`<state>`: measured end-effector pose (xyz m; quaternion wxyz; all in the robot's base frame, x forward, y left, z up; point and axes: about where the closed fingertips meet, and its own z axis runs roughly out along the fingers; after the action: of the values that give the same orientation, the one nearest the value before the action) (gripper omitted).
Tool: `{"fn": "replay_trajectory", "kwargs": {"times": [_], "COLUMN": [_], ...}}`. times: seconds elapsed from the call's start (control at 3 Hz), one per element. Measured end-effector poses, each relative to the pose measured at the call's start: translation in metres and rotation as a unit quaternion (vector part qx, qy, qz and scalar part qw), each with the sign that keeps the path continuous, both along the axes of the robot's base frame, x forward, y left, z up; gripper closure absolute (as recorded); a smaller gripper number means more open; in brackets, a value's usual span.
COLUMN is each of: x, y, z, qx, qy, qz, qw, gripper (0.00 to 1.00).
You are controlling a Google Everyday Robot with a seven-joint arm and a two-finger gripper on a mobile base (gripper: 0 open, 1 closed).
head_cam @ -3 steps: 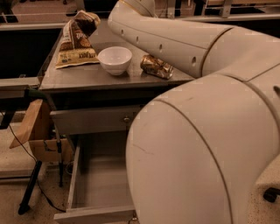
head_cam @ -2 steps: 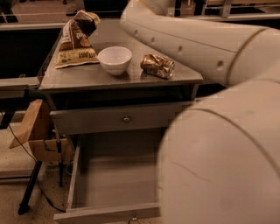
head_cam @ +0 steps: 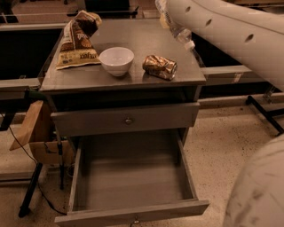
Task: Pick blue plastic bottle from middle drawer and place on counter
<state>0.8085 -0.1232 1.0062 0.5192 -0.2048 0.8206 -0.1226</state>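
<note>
The blue plastic bottle (head_cam: 177, 30) is clear with a white cap. It hangs tilted, cap down and to the right, above the counter's (head_cam: 146, 42) right rear corner. My gripper (head_cam: 167, 12) is at the top of the view, mostly hidden behind my white arm (head_cam: 230, 35), and it is shut on the bottle's upper end. The middle drawer (head_cam: 133, 212) is pulled fully open below the counter, and its flat grey bottom is bare.
On the counter lie a crushed brown-gold can (head_cam: 159, 67), a white bowl (head_cam: 116, 60) and a snack bag (head_cam: 77, 40). The upper drawer (head_cam: 128, 120) is closed. A cardboard box (head_cam: 37, 133) stands on the floor at the cabinet's left. Part of my white arm (head_cam: 262, 190) fills the lower right.
My arm has swung up and to the right, uncovering the open drawer and the counter's right side. The bottle now shows above the counter's right rear.
</note>
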Motion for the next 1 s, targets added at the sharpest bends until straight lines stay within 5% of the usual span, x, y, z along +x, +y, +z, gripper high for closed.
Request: {"fn": "replay_trajectory", "kwargs": {"times": [0.67, 1.0], "x": [0.007, 0.016], "y": [0.037, 0.062], "z": [-0.012, -0.027], "qx": [0.044, 0.008], "qy": [0.002, 0.003], "qz": [0.108, 0.163], "qw": [0.9932, 0.9866], "gripper": [1.00, 1.00]}}
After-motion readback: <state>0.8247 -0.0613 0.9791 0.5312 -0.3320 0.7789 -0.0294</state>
